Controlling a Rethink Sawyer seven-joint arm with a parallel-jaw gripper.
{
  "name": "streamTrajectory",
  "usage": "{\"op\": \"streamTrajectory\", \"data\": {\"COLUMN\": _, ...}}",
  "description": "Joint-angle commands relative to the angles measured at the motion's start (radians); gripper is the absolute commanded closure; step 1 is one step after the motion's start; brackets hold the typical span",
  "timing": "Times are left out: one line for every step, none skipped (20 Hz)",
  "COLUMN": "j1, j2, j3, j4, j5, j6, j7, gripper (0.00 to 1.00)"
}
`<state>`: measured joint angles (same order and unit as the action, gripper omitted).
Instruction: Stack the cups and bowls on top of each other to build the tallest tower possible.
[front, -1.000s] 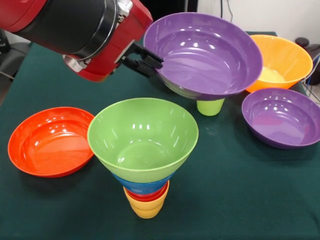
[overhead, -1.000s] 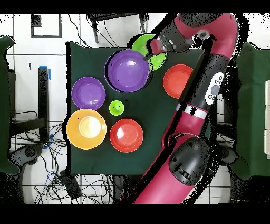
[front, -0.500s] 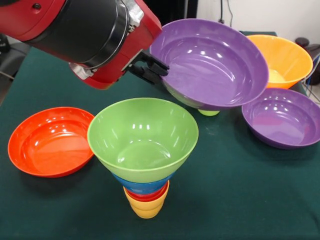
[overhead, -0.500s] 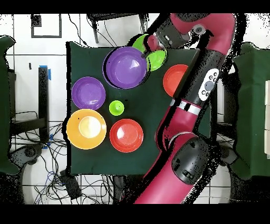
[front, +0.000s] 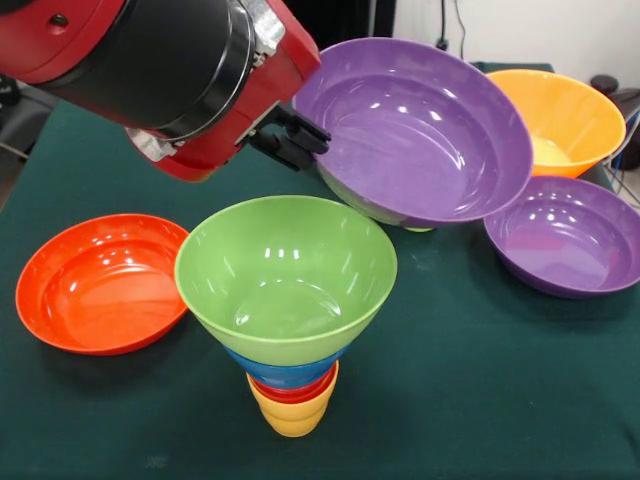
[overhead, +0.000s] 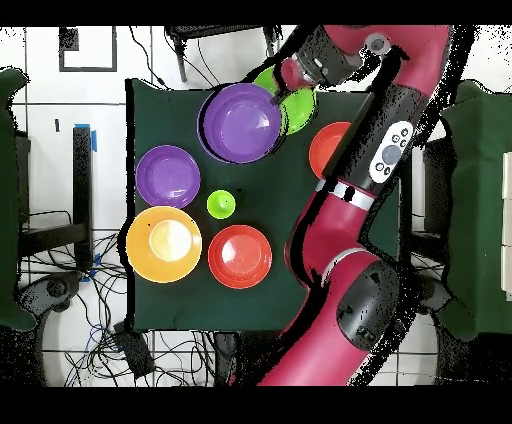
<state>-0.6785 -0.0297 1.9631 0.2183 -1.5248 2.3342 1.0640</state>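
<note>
My gripper (front: 296, 136) is shut on the left rim of a large purple bowl (front: 420, 130) and holds it tilted in the air, behind and to the right of the tower. The tower stands near the front: a yellow cup (front: 290, 418) lowest, then a red cup (front: 297, 391), a blue bowl (front: 283, 368) and a wide green bowl (front: 285, 270) on top. In the overhead view the held purple bowl (overhead: 240, 122) overlaps the green bowl (overhead: 298, 106), with the gripper (overhead: 283, 95) between them. The light green cup (overhead: 221, 204) stands alone; in the front view only its base (front: 420, 228) shows under the held bowl.
A red-orange bowl (front: 95, 280) lies left of the tower. A second purple bowl (front: 565, 235) and the large orange bowl (front: 560, 115) sit at the right. Another red-orange bowl (overhead: 239, 256) shows in the overhead view. My arm (overhead: 375, 150) crosses the table's right side there.
My gripper still holds the purple bowl in the air and has moved it only a little. The bowl now covers almost all of the green cup in the front view.
</note>
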Motion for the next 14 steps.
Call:
{"op": "streamTrajectory", "data": {"j1": -0.007, "j2": -0.002, "j3": 0.128, "j4": -0.116, "j5": -0.213, "j6": 0.13, "j7": -0.453, "gripper": 1.0}}
{"op": "streamTrajectory", "data": {"j1": -0.009, "j2": -0.002, "j3": 0.14, "j4": -0.118, "j5": -0.233, "j6": 0.134, "j7": -0.462, "gripper": 1.0}}
{"op": "streamTrajectory", "data": {"j1": -0.01, "j2": -0.001, "j3": 0.15, "j4": -0.119, "j5": -0.251, "j6": 0.137, "j7": -0.47, "gripper": 1.0}}
{"op": "streamTrajectory", "data": {"j1": -0.011, "j2": -0.001, "j3": 0.162, "j4": -0.121, "j5": -0.268, "j6": 0.139, "j7": -0.476, "gripper": 1.0}}
{"op": "streamTrajectory", "data": {"j1": -0.013, "j2": 0.0, "j3": 0.172, "j4": -0.122, "j5": -0.282, "j6": 0.142, "j7": -0.482, "gripper": 1.0}}
{"op": "streamTrajectory", "data": {"j1": -0.014, "j2": 0.001, "j3": 0.184, "j4": -0.123, "j5": -0.298, "j6": 0.145, "j7": -0.488, "gripper": 1.0}}
{"op": "streamTrajectory", "data": {"j1": -0.015, "j2": 0.003, "j3": 0.195, "j4": -0.125, "j5": -0.313, "j6": 0.147, "j7": -0.492, "gripper": 1.0}}
{"op": "streamTrajectory", "data": {"j1": -0.017, "j2": 0.003, "j3": 0.202, "j4": -0.125, "j5": -0.324, "j6": 0.15, "j7": -0.498, "gripper": 1.0}}
{"op": "streamTrajectory", "data": {"j1": -0.018, "j2": 0.004, "j3": 0.212, "j4": -0.127, "j5": -0.339, "j6": 0.151, "j7": -0.504, "gripper": 1.0}}
{"op": "streamTrajectory", "data": {"j1": -0.018, "j2": 0.005, "j3": 0.227, "j4": -0.13, "j5": -0.355, "j6": 0.152, "j7": -0.511, "gripper": 1.0}}
{"op": "streamTrajectory", "data": {"j1": -0.018, "j2": 0.006, "j3": 0.239, "j4": -0.133, "j5": -0.371, "j6": 0.153, "j7": -0.52, "gripper": 1.0}}
{"op": "streamTrajectory", "data": {"j1": -0.022, "j2": 0.007, "j3": 0.245, "j4": -0.133, "j5": -0.382, "j6": 0.155, "j7": -0.531, "gripper": 1.0}}
{"op": "streamTrajectory", "data": {"j1": -0.022, "j2": 0.008, "j3": 0.256, "j4": -0.135, "j5": -0.399, "j6": 0.157, "j7": -0.543, "gripper": 1.0}}
{"op": "streamTrajectory", "data": {"j1": -0.019, "j2": 0.008, "j3": 0.279, "j4": -0.141, "j5": -0.43, "j6": 0.156, "j7": -0.557, "gripper": 1.0}}
